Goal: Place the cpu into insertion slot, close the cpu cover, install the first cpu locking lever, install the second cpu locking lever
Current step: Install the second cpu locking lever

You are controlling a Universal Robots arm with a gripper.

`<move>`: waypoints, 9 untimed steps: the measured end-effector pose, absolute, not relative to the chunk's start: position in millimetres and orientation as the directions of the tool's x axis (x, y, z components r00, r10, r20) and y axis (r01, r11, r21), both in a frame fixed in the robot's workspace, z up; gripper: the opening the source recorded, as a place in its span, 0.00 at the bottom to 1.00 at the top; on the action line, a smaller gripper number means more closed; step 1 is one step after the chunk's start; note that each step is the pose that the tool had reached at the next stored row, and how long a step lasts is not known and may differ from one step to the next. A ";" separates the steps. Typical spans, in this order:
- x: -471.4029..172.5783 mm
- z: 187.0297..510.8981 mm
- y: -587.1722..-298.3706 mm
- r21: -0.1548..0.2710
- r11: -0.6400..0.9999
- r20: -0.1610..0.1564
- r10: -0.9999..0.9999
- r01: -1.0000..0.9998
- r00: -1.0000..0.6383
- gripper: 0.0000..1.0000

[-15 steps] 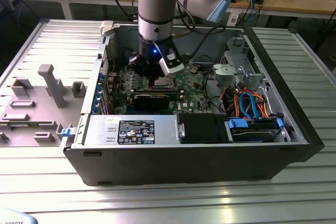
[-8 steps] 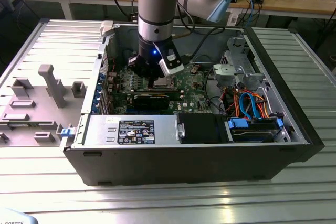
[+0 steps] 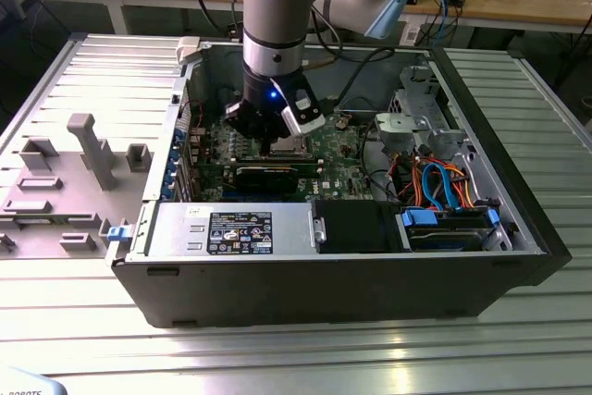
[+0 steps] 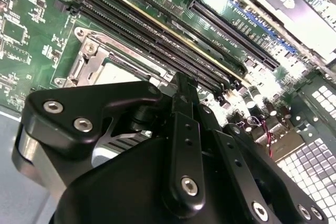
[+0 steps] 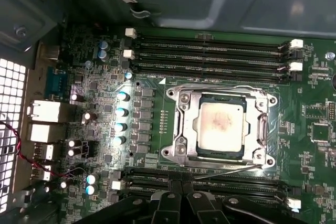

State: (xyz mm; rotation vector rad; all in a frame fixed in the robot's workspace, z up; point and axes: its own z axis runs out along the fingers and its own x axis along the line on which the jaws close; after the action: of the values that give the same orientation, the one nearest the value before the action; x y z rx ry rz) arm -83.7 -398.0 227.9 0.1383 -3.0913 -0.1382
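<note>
One arm is what I drive, and in the exterior view it reaches down into an open computer case (image 3: 518,219) that lies on its side on the ribbed metal counter (image 3: 305,358). The end effector (image 3: 274,139) is low over the green motherboard (image 3: 347,168), just beside the socket area.

In the first wrist view I see the cpu (image 5: 220,124) already sitting flat in the insertion slot (image 5: 176,153), its dull silver top facing up. The cpu cover (image 5: 261,127) lies down over it, and the chip shows through the large window of the cover. One thin wire lever (image 5: 231,170) runs along the socket edge nearest to the end effector, and its end stands a little away from the frame. A second wire lever (image 5: 220,87) runs along the opposite edge. If either lever is hooked, I cannot tell.

The end effector (image 5: 179,195) is clenched: its two black fingers (image 5: 170,195) are pressed together with nothing between them. Their tips are above the long memory slots (image 5: 231,184) that run next to the socket, near the first lever but not clearly touching it.

In the second wrist view the end effector (image 4: 181,90) points towards the same memory slots (image 4: 152,40), with the cpu (image 4: 118,72) and the cover frame (image 4: 86,66) just beside it.

In the exterior view a long black expansion card (image 3: 264,176) is mounted near the socket, a grey power supply (image 3: 231,228) sits along the near wall of the case, and blue cables (image 3: 444,182) run over the drive bay at the exterior view's right.
</note>
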 end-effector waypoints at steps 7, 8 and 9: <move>-83.8 221.3 -400.8 0.113 0.988 0.050 -0.109 -0.103 -0.993 0.11; -83.8 220.1 -401.2 0.115 0.988 0.051 -0.110 -0.103 -0.993 0.11; -83.8 219.5 -401.3 0.116 0.988 0.052 -0.109 -0.103 -0.993 0.11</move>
State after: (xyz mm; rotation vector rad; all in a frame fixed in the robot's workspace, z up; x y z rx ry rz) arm -83.8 -401.3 219.5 0.1643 -3.0738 -0.1745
